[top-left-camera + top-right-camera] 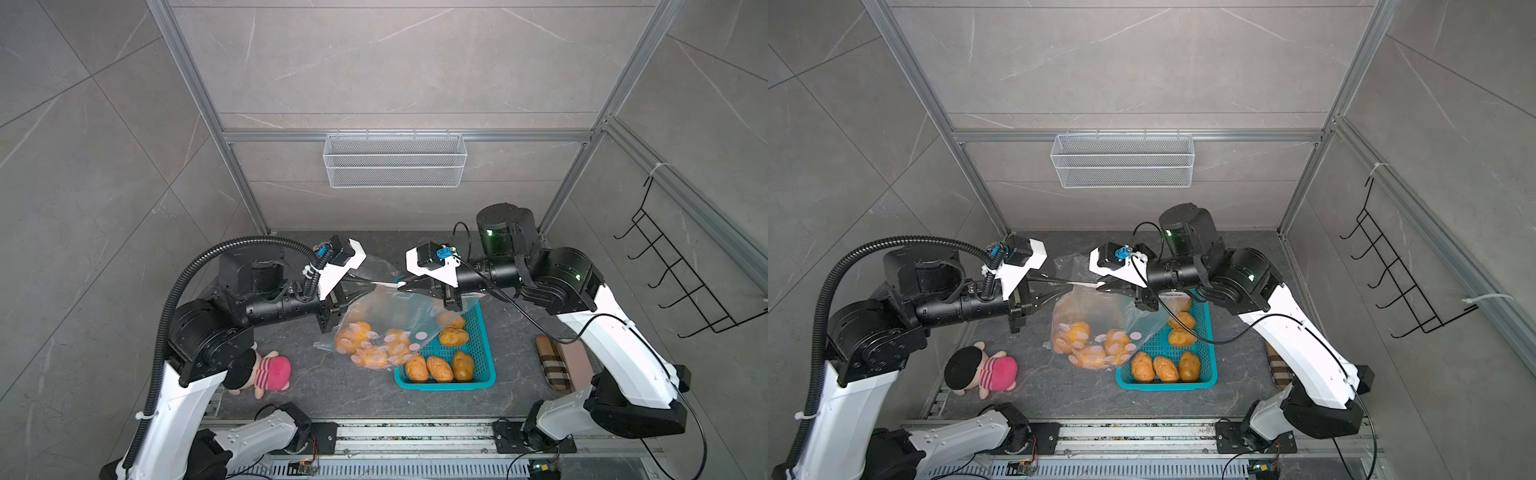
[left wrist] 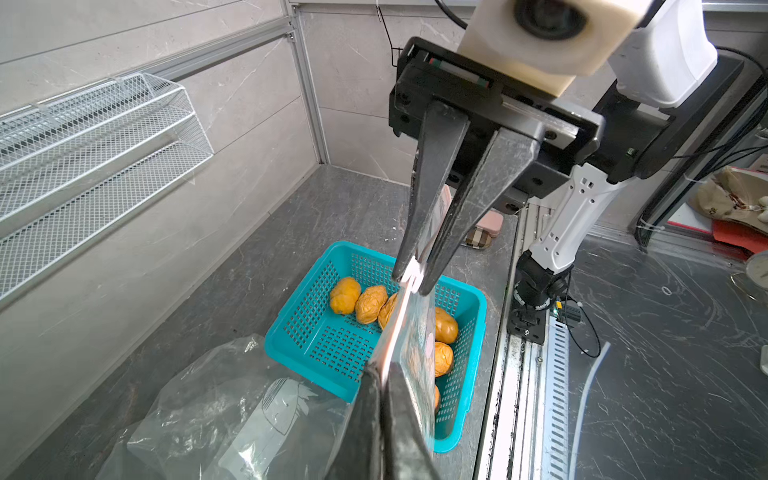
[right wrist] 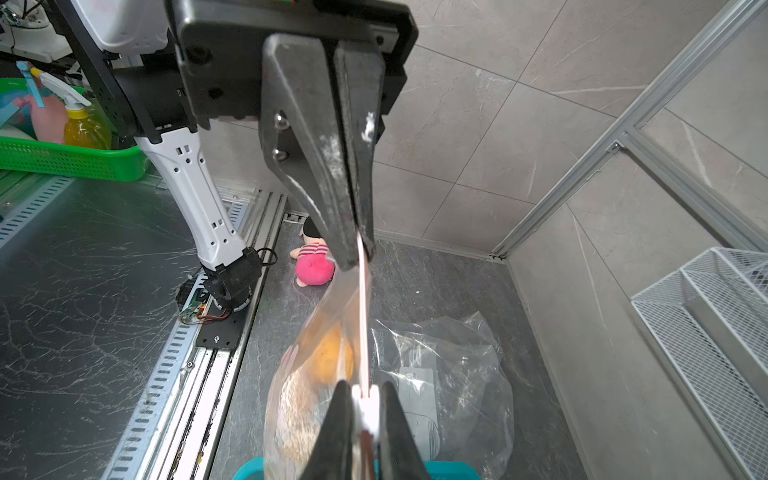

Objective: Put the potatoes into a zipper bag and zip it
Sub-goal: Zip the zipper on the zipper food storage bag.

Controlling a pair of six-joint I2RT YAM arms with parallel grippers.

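A clear zipper bag with pink dots hangs above the table between my two grippers, over the near-left part of a teal basket. Several orange-tan potatoes lie in the bag's bottom. Several more potatoes lie in the basket. My left gripper is shut on one end of the pink zip strip. My right gripper is shut on the white slider on that strip, close to the left fingertips. Only a short stretch of strip lies between them.
A second, empty clear plastic bag lies on the table behind the hanging one. A pink plush toy lies near the front left. A plaid case sits under my right arm. A wire basket hangs on the back wall.
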